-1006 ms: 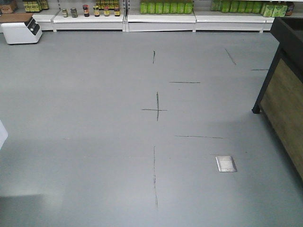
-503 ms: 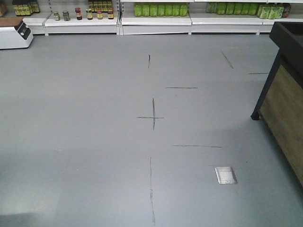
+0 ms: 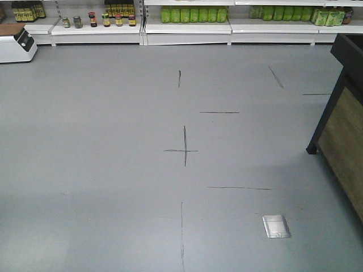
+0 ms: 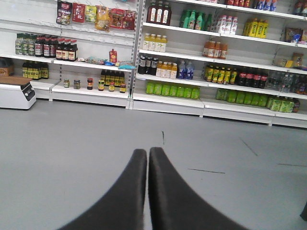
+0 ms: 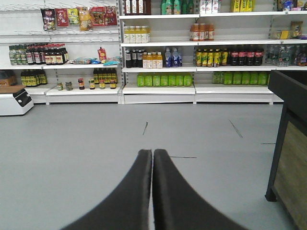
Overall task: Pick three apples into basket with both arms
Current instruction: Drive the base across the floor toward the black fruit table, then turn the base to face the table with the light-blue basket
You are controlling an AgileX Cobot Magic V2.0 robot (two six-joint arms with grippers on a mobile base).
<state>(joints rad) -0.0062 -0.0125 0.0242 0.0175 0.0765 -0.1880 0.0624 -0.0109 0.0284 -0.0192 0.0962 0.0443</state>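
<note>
Grey shop floor (image 3: 113, 170) ahead; left pincer (image 4: 147, 152) and right pincer (image 5: 153, 153) closed.

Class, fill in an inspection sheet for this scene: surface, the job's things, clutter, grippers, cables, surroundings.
Surface: grey floor with dark line marks and a metal floor plate.
Job's things: nothing seen in any view.
Clutter: nothing seen.
Grippers: left gripper shut, empty; right gripper shut, empty.
Cables: nothing seen.
Surroundings: shelves of bottles and jars, a white machine, a dark stand with a wood panel.
</note>
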